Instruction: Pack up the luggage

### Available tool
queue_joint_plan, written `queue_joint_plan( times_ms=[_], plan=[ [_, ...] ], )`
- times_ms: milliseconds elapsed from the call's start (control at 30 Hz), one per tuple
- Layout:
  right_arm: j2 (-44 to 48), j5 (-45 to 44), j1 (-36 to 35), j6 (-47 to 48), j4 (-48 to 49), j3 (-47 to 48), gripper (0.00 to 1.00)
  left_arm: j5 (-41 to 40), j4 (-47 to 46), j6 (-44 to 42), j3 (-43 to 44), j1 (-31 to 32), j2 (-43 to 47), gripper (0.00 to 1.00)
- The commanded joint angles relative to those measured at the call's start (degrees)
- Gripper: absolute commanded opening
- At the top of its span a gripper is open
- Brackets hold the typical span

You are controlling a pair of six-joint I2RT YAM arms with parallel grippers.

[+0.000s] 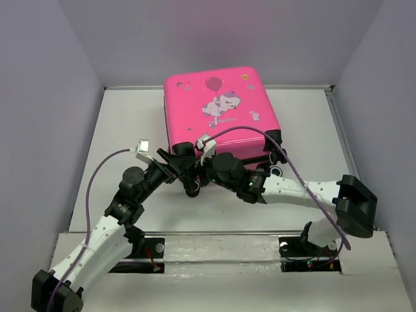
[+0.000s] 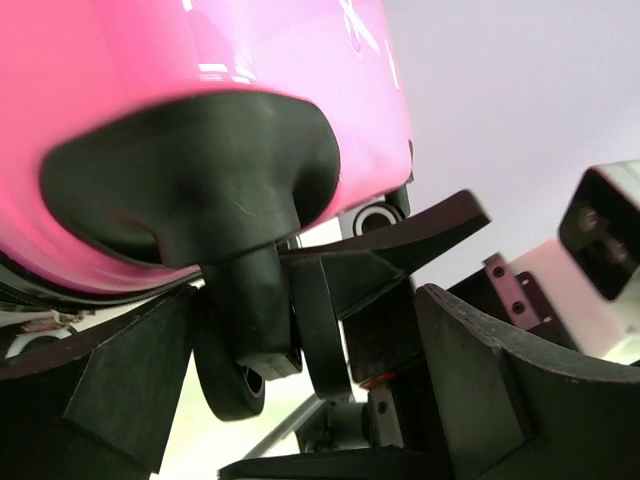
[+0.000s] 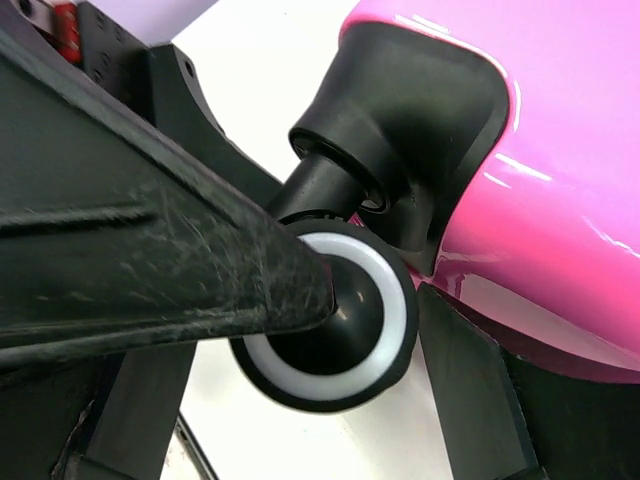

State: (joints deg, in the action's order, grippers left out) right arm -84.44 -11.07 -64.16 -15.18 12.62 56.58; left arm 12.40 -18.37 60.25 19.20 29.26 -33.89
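- Left gripper [image 2: 300,350] stood wide, straddling a corner wheel [image 2: 230,370] of the closed luggage [image 1: 218,107].
- Right gripper [image 3: 340,320], also wide, flanked it.
- Closing squarely seemed wise, lest the luggage skid.

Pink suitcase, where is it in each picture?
Top external: the pink suitcase lies flat at upper middle, cartoon side up.
Left wrist: it fills the upper left, seen close up.
Right wrist: it takes up the right side.
Shared landmark: its black wheels, at its near edge from above, low and left of centre in the left wrist view, in the centre of the right wrist view.
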Motion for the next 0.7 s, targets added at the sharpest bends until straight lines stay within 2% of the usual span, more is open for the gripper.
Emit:
queue_joint_plan(
  times_ms=[0,167,200,267,300,367,400,500,567,600,633,667],
  plan=[
    [-1.7,-4.3,0.5,-0.9,8.2,3.4,0.91,3.8,-4.7,-2.6,0.6,0.5,-0.2,0.99],
    [-2.0,-8.0,0.5,-2.3,14.4,2.0,0.81,4.4,-5.3,-2.6,0.6,0.5,-0.3,0.99],
    [-2.0,-8.5,0.5,-2.5,15.5,2.0,0.75,4.4,-5.1,-2.8,0.5,0.5,-0.2,0.99],
    [-2.0,-9.2,0.5,-2.5,15.9,2.1,0.52,4.2,-4.1,-3.2,0.5,0.5,0.3,0.99],
    [-2.0,-9.8,0.5,-2.6,15.7,2.1,0.32,3.4,-1.5,-4.7,0.7,0.5,0.5,0.99],
    [-1.3,-11.9,0.5,-2.7,14.4,2.2,0.1,0.4,2.3,-7.1,2.2,0.5,1.6,0.96],
    [-1.0,-12.6,0.5,-2.6,13.4,2.3,0.07,-1.1,4.5,-8.4,2.7,0.5,2.2,0.95],
    [0.9,-14.0,1.2,-2.5,9.7,1.5,0.07,-7.1,12.3,-11.9,3.6,0.5,5.7,0.9],
    [3.1,-12.6,3.5,-2.7,7.5,1.1,0.07,-9.2,15.9,-13.2,3.0,0.5,8.3,0.83],
    [3.6,-12.1,4.1,-2.7,6.7,0.9,0.07,-10.4,16.7,-13.6,2.6,0.5,9.0,0.74],
    [4.6,-11.2,5.3,-2.3,5.3,0.9,0.07,-10.8,18.0,-13.9,1.6,0.5,9.6,0.71],
    [5.1,-10.7,6.0,-2.0,4.6,1.1,0.07,-10.9,18.3,-14.0,1.2,0.5,10.7,0.62]
  ],
)
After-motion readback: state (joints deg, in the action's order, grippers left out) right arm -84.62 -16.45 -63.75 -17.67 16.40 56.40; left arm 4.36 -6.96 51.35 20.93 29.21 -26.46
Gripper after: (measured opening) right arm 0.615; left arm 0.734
